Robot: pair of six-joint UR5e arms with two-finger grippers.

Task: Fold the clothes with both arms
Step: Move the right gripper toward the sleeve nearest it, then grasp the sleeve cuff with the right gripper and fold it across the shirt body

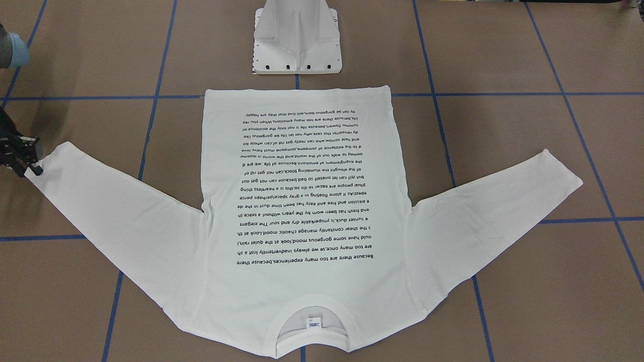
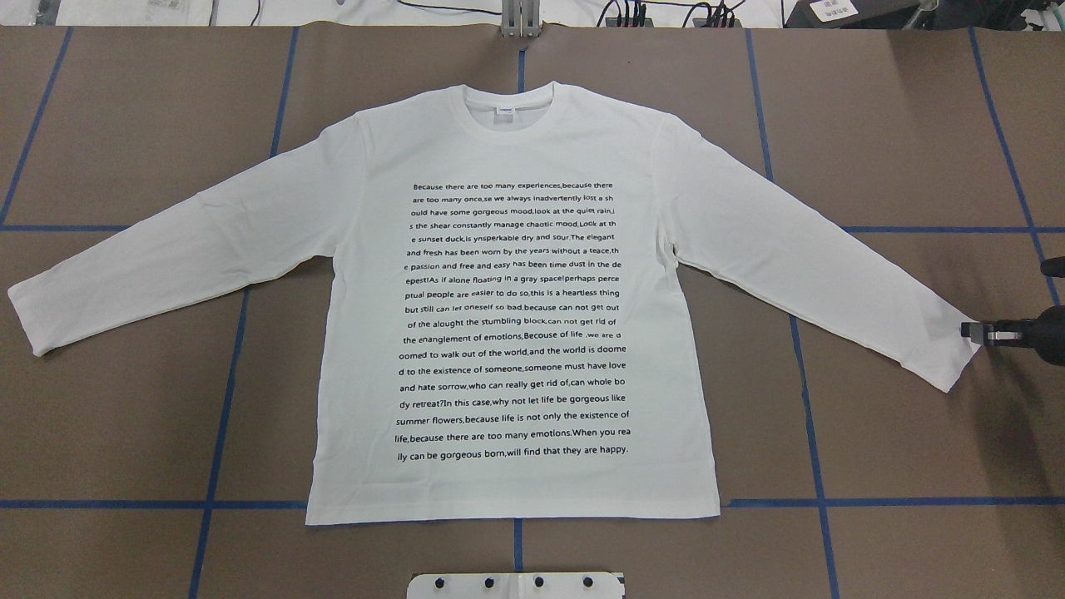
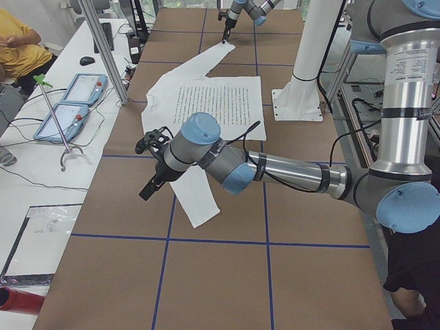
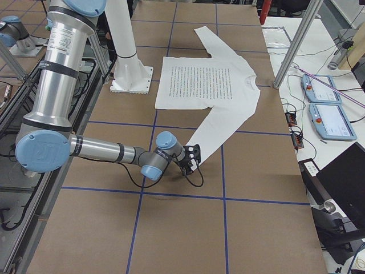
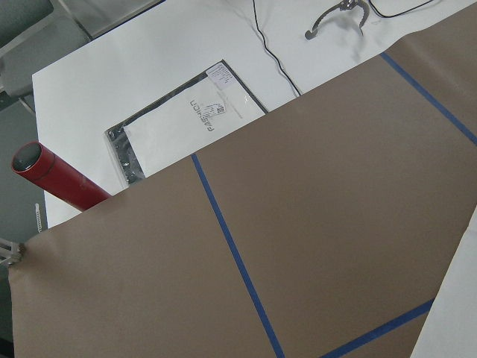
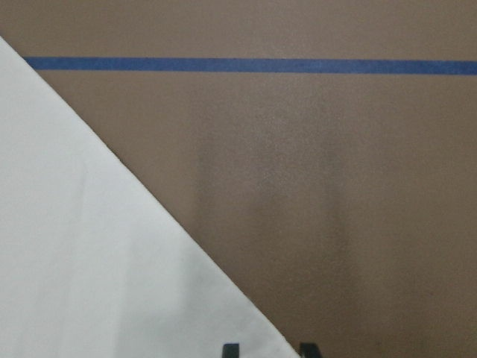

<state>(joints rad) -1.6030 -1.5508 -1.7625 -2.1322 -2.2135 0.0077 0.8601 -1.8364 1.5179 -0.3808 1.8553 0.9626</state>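
Note:
The clothes are one white long-sleeved shirt [image 2: 516, 333], lying flat on the brown table with the black text block up and both sleeves spread. Its neck points away from the white stand [image 1: 297, 40]. My right gripper [image 2: 973, 331] sits low at the cuff corner of one sleeve [image 1: 60, 176]. In the right wrist view its fingertips [image 6: 231, 349] stand apart, with the cloth edge [image 6: 89, 246] running between them. My left gripper [image 3: 144, 192] hangs above the table beside the other cuff [image 3: 199, 206], apart from it. Whether it is open or shut I cannot tell.
Blue tape lines [image 2: 815, 433] cross the brown table cover. Beyond the table's end near the left arm lie a red tube [image 5: 56, 179] and a bagged sheet [image 5: 186, 123]. Two pendants [image 3: 69, 103] and a seated person [image 3: 17, 41] are across the table.

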